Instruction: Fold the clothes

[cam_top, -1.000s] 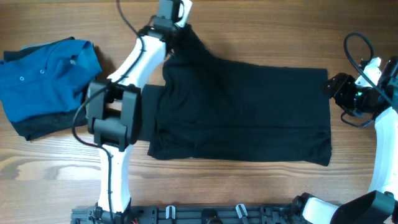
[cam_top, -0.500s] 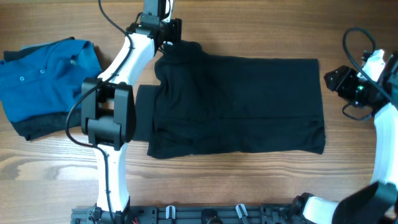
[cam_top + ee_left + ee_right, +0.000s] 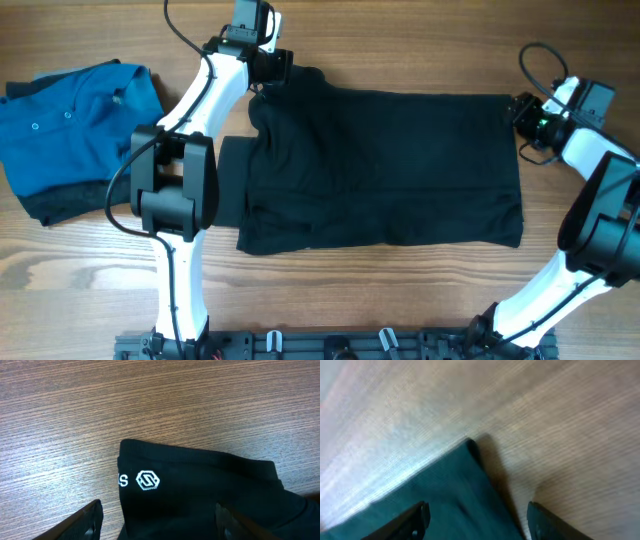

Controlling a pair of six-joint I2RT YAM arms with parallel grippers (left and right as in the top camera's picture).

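The clothes, one black shirt (image 3: 390, 165), lie spread flat across the middle of the table in the overhead view, folded lengthwise. My left gripper (image 3: 270, 65) hovers open at the shirt's far left corner. In the left wrist view the black fabric (image 3: 200, 490) with a small white logo (image 3: 148, 480) lies between and beyond the wide-apart fingers (image 3: 90, 520), ungripped. My right gripper (image 3: 520, 110) is open at the shirt's far right corner. In the right wrist view that corner (image 3: 470, 445) points away from the gripper (image 3: 477, 520), with fabric under the left finger (image 3: 415, 517).
A blue polo shirt (image 3: 80, 110) lies folded at the far left on a dark grey garment (image 3: 60, 205). The left arm's links (image 3: 180, 185) stand over the shirt's left edge. A black rail (image 3: 330, 345) runs along the front edge.
My left gripper opened and let go of the shirt's far left part, which dropped flat. My right arm swung in from the right edge to the shirt's far right corner.
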